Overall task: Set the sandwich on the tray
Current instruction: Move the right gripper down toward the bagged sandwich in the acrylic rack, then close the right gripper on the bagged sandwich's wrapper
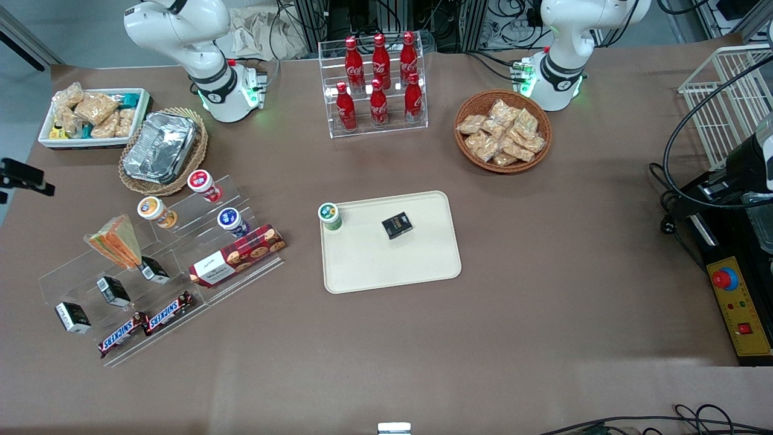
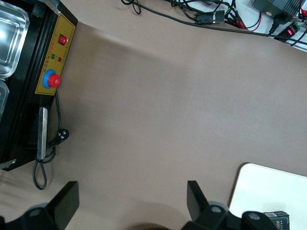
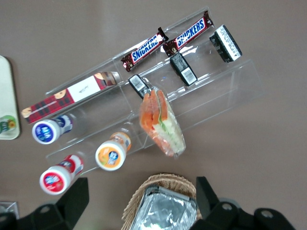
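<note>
The sandwich (image 1: 115, 241) is a triangular wedge in clear wrap with orange, pale and green layers. It leans on the clear stepped shelf (image 1: 60, 284) toward the working arm's end of the table, and shows in the right wrist view (image 3: 160, 122). The cream tray (image 1: 386, 266) lies flat mid-table, and its edge shows in the right wrist view (image 3: 7, 96). My gripper (image 3: 141, 206) is open and empty, high above the foil container (image 3: 168, 211), with the sandwich below and apart from it. The gripper is at the left edge of the front view.
A green-lidded cup (image 1: 330, 216) and a small black box (image 1: 397, 225) sit on the tray. The shelf holds yogurt cups (image 1: 202, 184), a cookie box (image 1: 238, 254), Snickers bars (image 1: 145, 323) and black boxes. The foil container's wicker basket (image 1: 136, 181), a white snack bin (image 1: 90, 118), a cola rack (image 1: 377, 84) and a packet basket (image 1: 502, 131) stand farther from the camera.
</note>
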Available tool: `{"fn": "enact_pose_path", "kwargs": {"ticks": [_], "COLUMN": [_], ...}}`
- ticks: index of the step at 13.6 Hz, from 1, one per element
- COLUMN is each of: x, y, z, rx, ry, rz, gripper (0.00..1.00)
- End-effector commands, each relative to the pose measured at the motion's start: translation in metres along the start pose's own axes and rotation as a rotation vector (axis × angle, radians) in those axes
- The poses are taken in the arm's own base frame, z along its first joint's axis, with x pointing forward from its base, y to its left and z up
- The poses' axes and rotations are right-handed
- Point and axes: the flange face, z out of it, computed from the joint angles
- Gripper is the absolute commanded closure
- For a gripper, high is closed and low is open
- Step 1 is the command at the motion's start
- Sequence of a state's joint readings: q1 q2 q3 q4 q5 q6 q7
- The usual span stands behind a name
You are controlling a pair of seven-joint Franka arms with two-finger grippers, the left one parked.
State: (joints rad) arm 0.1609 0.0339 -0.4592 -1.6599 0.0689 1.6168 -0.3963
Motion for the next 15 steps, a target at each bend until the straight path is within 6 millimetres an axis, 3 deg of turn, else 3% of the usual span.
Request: {"fn": "enact_pose_path", "kwargs": {"ticks": [1, 5, 7, 10, 15], "x": [0.002, 0.003, 0.002, 0.0, -0.001], "y": [0.007, 0.013, 0.012, 0.011, 0.008], "z": [0.043, 0.104, 0.125, 0.15, 0.168], "rx": [-0.005, -0.027, -0.027, -0.038, -0.035], "ry": [0.024, 0.053, 0.058, 0.07, 0.056], "rz": [-0.046, -0.085, -0.081, -0.082, -0.083], "gripper": [0.01, 0.01, 0.01, 0.01, 0.01]}}
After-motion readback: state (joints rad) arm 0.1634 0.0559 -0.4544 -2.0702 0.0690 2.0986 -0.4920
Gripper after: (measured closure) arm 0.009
